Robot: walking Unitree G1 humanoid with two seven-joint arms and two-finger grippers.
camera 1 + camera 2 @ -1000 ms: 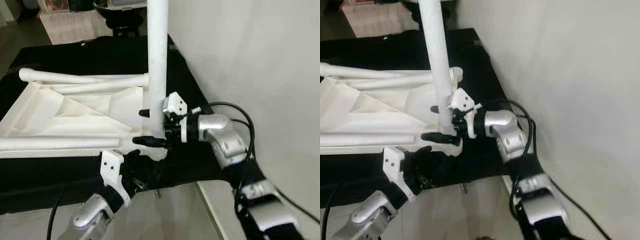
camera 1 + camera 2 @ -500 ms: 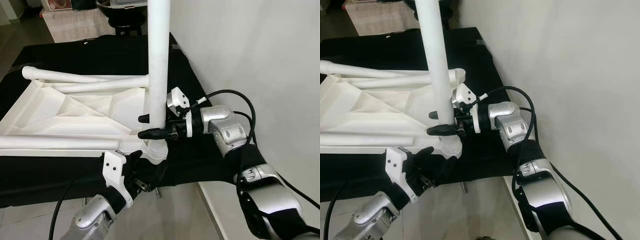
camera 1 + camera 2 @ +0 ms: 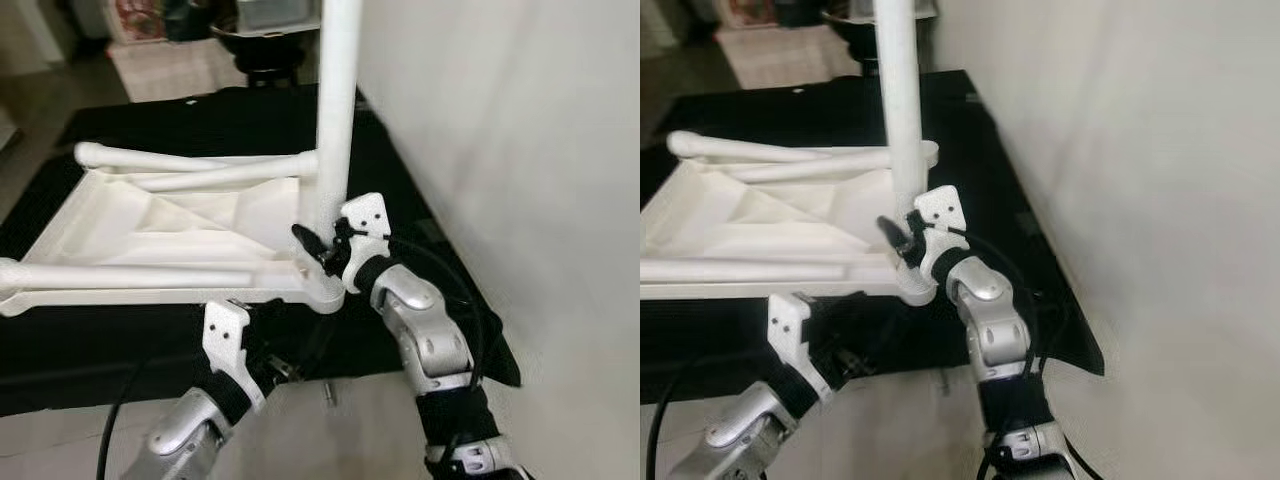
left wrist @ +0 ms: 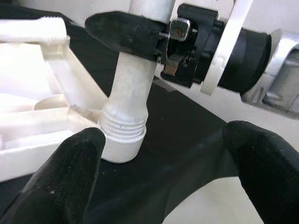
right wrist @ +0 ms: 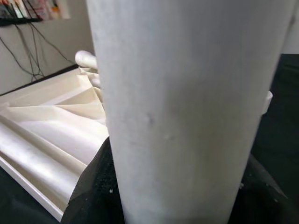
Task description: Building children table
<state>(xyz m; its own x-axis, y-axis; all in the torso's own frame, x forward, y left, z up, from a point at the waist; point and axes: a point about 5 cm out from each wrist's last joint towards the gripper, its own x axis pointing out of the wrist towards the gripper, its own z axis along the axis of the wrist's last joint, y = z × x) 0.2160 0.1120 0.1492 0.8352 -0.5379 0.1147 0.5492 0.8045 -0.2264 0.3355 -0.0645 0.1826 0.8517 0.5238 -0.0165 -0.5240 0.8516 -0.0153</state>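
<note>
On the black cloth [image 3: 150,345], beside a white wall [image 3: 520,150], lies the white plastic tabletop [image 3: 160,225], underside up, with its ribbed panels exposed. Two white legs [image 3: 190,165] lie across its far edge and a third leg [image 3: 130,275] lies along its near edge. At the near right corner a fourth, upright leg [image 3: 335,110] stands in the corner socket [image 4: 120,144]; the left wrist view shows the threaded collar at its foot seated against the socket. The right gripper [image 3: 318,248] is clamped on this upright leg just above the socket, one black finger [image 4: 124,30] visible pressed against the tube, the silver right arm [image 3: 425,335] rising from below. The left gripper [image 4: 163,177] hovers near the same corner, just below the tabletop's edge, its fingers [image 4: 60,172] spread wide and touching nothing.
</note>
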